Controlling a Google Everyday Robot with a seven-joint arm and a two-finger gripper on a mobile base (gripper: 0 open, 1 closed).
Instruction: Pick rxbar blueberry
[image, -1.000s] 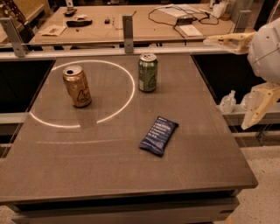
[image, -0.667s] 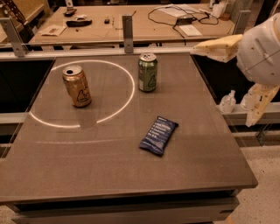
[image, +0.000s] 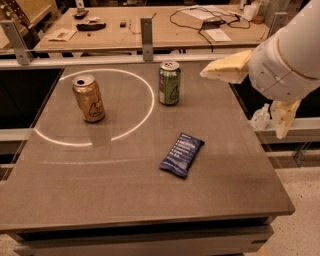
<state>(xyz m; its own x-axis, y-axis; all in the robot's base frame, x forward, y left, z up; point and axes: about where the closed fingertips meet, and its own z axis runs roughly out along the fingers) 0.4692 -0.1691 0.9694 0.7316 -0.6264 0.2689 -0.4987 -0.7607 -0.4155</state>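
The rxbar blueberry (image: 181, 154) is a flat navy-blue bar with pale text, lying at an angle on the grey table (image: 100, 195), right of centre. My gripper (image: 241, 104) hangs above the table's right edge, up and to the right of the bar and well apart from it. One pale finger (image: 225, 69) points left over the table. The other finger (image: 283, 116) points down beyond the edge. The fingers are spread wide and hold nothing.
A green can (image: 169, 83) stands upright at the back centre, just left of my gripper. A gold can (image: 88, 98) stands at the left inside a white circle line (image: 145, 117). A workbench (image: 165, 30) with cables and tools lies behind.
My arm has swung left, toward the table. The upper finger now reaches over the right edge near the green can. The bar and cans have not moved.
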